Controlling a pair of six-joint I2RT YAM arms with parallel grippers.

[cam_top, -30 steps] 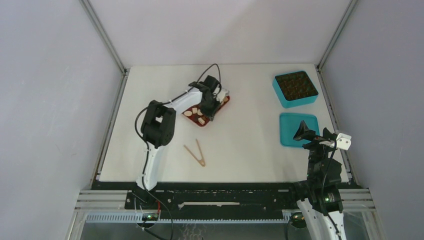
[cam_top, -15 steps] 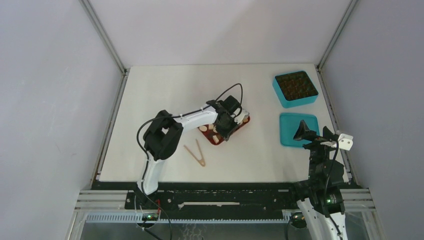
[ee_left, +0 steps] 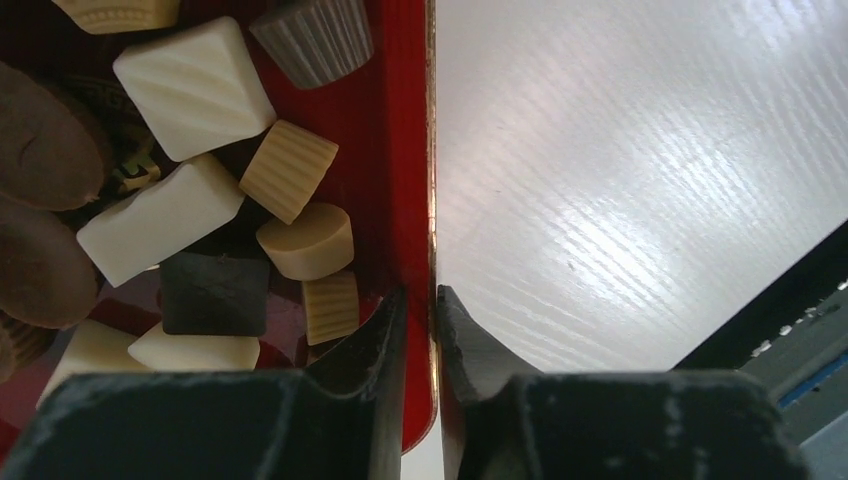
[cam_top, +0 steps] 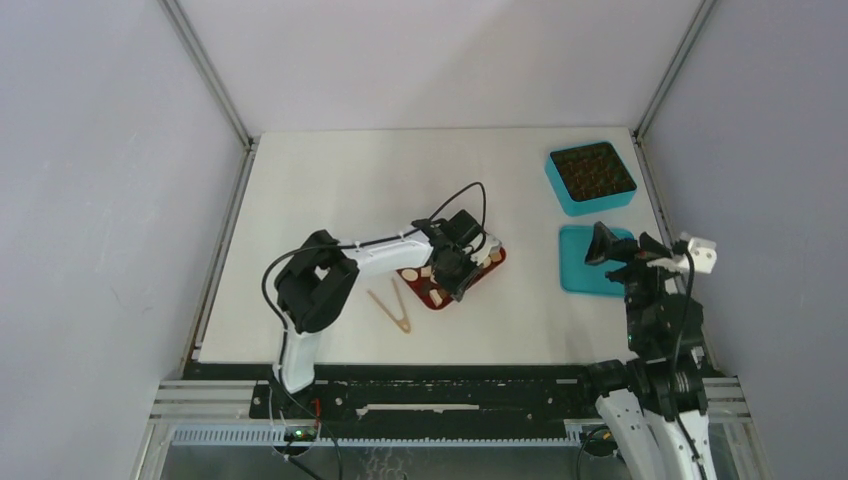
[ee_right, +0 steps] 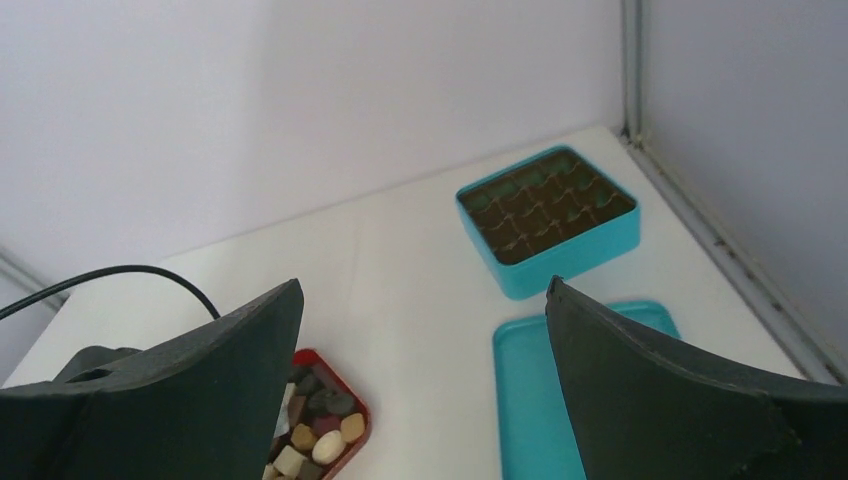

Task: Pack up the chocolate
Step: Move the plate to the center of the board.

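on the white bench [cam_top: 330, 190], left tool [ee_left: 420, 300] pinches the shallow red tray [ee_left: 402, 150] rim beside small brown, tan and cream chocolate pieces [ee_left: 195, 85]; right tool [ee_right: 422, 290] spread.

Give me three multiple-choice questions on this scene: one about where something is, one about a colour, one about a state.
1. The tongs lie:
A left of the tray
B inside the tray
C against the far wall

2. The box is:
A red
B teal
C yellow

3. The left hand is:
A open over the tongs
B shut on the tray's rim
C open in the air

Answers:
1. A, the top view shows them just left of the tray.
2. B, its walls are teal in both views that show it.
3. B, the left wrist view shows it pinching the red rim.
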